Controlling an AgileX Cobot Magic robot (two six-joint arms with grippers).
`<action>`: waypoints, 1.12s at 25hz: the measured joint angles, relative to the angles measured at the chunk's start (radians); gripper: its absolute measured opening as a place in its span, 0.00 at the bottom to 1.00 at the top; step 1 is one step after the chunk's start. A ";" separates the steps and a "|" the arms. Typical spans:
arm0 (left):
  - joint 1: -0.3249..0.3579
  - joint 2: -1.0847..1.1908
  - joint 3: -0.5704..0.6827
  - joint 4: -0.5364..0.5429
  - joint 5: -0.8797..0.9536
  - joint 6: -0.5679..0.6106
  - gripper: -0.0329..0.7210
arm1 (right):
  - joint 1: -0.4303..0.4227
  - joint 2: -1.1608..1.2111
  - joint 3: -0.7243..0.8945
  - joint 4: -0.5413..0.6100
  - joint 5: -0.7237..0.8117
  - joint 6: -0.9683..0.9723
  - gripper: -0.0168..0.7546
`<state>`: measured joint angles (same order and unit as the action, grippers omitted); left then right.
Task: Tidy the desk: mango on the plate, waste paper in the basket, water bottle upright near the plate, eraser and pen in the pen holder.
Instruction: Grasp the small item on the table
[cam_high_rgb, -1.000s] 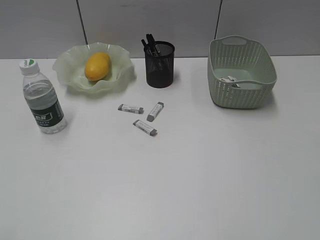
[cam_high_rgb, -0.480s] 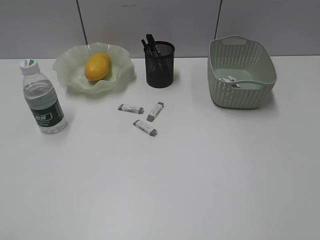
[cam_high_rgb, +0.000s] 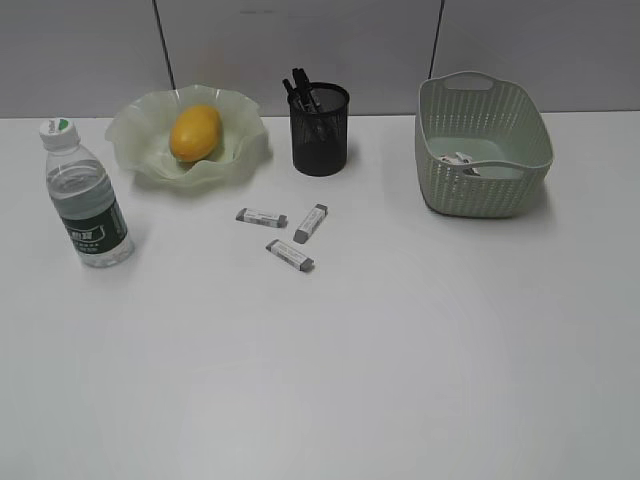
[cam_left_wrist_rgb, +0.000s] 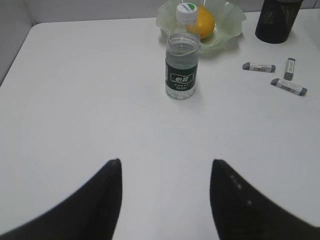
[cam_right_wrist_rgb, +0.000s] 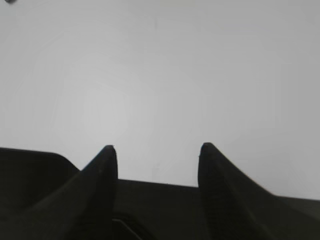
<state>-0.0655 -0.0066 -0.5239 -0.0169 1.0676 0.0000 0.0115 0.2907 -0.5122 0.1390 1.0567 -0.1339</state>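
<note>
Done: mango (cam_high_rgb: 195, 132) on plate (cam_high_rgb: 135, 130), water bottle (cam_high_rgb: 87, 195) upright at its 8 o'clock, paper in basket (cam_high_rgb: 483, 190). Left: three erasers (cam_high_rgb: 290, 254) on surface. Both jaws released, empty.

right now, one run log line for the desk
mango on plate | water bottle upright | three erasers loose | left gripper, right gripper open, empty

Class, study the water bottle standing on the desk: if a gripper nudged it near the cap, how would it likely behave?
The water bottle stands upright and looks tall for its base, so a push near the white-and-green cap would probably tip it. It appears nearly full, so likely heavy for its size. Once down, its round clear body would probably roll on the smooth desk.
</note>
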 joint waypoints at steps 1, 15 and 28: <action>0.000 0.010 0.000 0.000 0.000 0.000 0.61 | 0.000 -0.032 0.000 0.000 0.000 0.000 0.56; 0.001 0.404 -0.062 0.000 -0.047 0.123 0.61 | 0.000 -0.299 0.006 -0.004 -0.002 0.003 0.45; -0.010 1.091 -0.378 -0.284 -0.152 0.688 0.61 | 0.000 -0.299 0.006 -0.004 -0.003 0.003 0.45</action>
<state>-0.0750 1.0845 -0.9022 -0.3010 0.9152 0.6880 0.0115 -0.0087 -0.5063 0.1349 1.0536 -0.1312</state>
